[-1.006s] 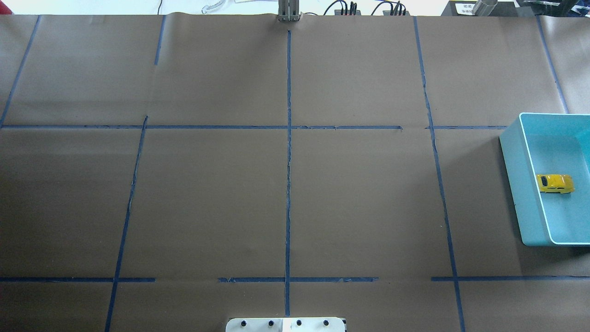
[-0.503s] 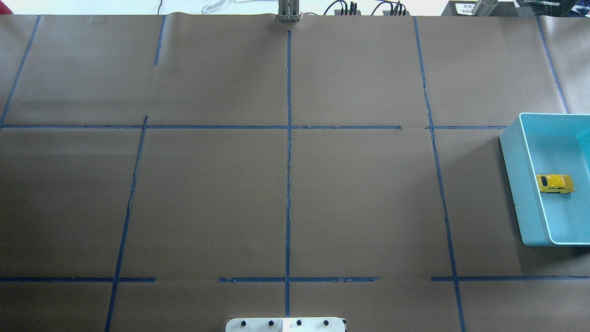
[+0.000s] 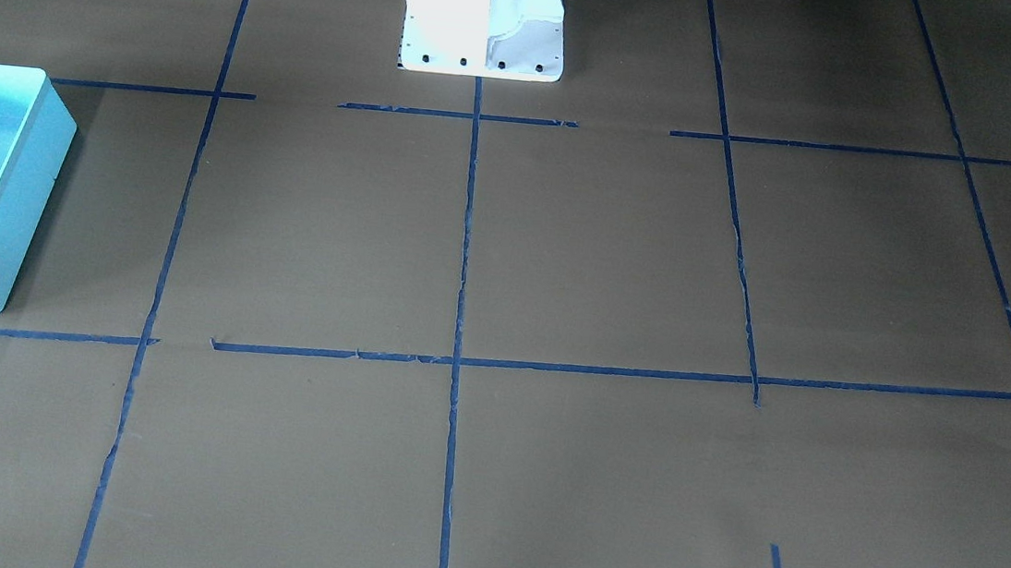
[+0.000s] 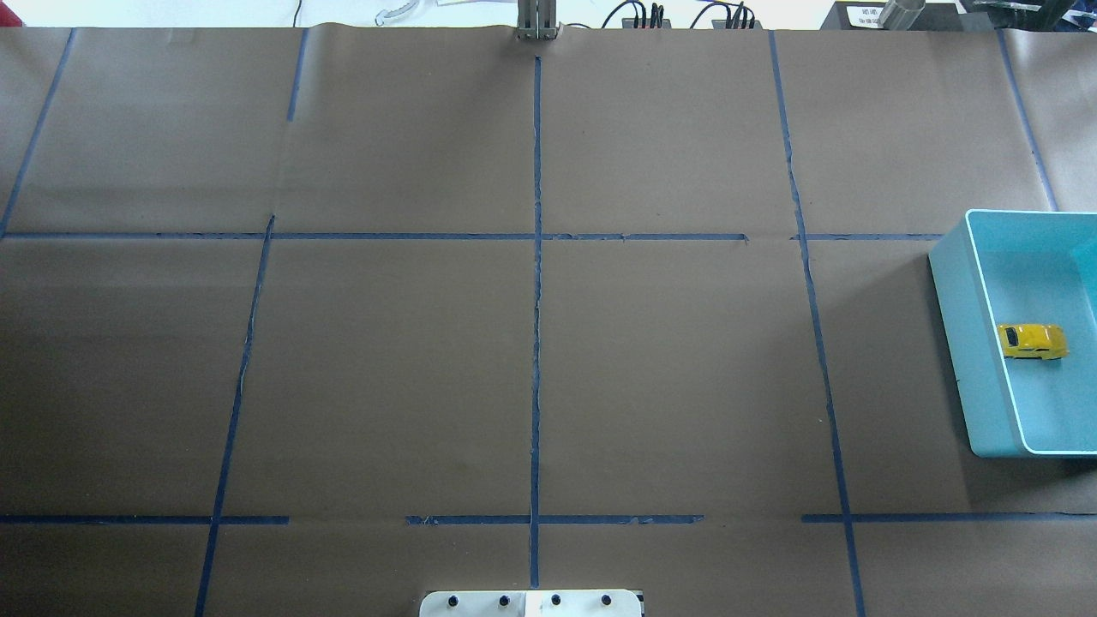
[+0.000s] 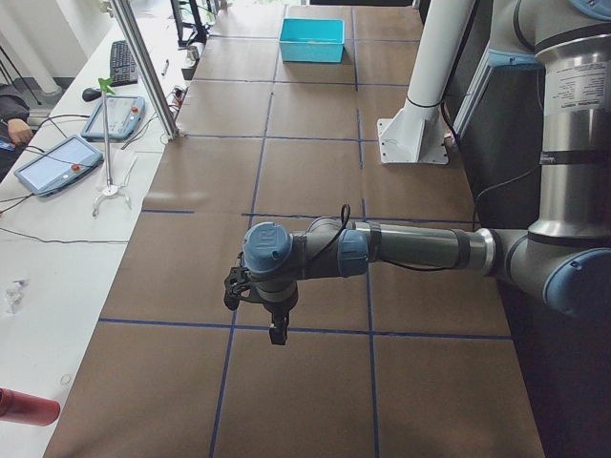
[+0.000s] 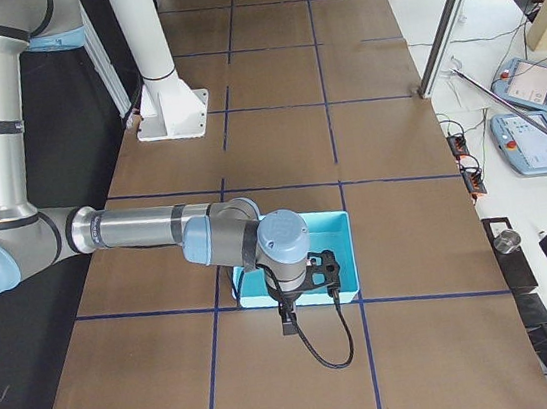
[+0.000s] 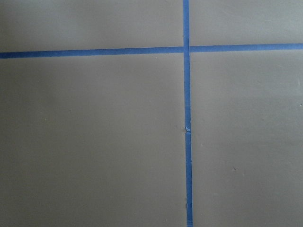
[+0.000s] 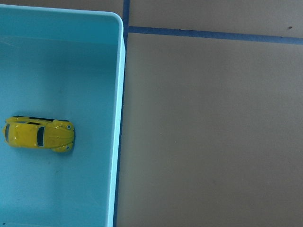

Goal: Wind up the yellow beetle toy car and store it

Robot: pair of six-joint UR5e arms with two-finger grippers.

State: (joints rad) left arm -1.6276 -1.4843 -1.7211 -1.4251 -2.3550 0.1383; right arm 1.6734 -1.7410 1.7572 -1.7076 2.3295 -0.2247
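So here's where we're at: the yellow beetle toy car (image 4: 1033, 341) is sitting inside the light blue bin (image 4: 956, 343), right side up on the bin floor. From the overhead view the bin is way over at the right edge of the table (image 4: 386, 368), about midway between near and far, and it runs partly out of that picture. In the right wrist view we see the car from straight above. It lies crosswise to the bin's outer wall, the one facing away from the middle of the table, with a clear strip of blue floor between the two. Nothing is touching it.

The right gripper (image 6: 287, 324) only shows up in the side camera on the robot's right. It hangs pointing down over the bin's edge, with a black cable looping down below it. We honestly can't tell from that angle whether the fingers are apart or together, and the wrist camera doesn't catch them either.

Same deal with the left gripper (image 5: 277, 334). The arm is stretched out level above the table on the robot's left, tool pointing down over the brown paper, well apart from the bin. Its wrist camera just sees paper and a crossing of blue tape lines (image 7: 186, 48). We can't tell if its fingers are spread or closed.

The white robot base (image 3: 485, 13) sits at the near middle edge.
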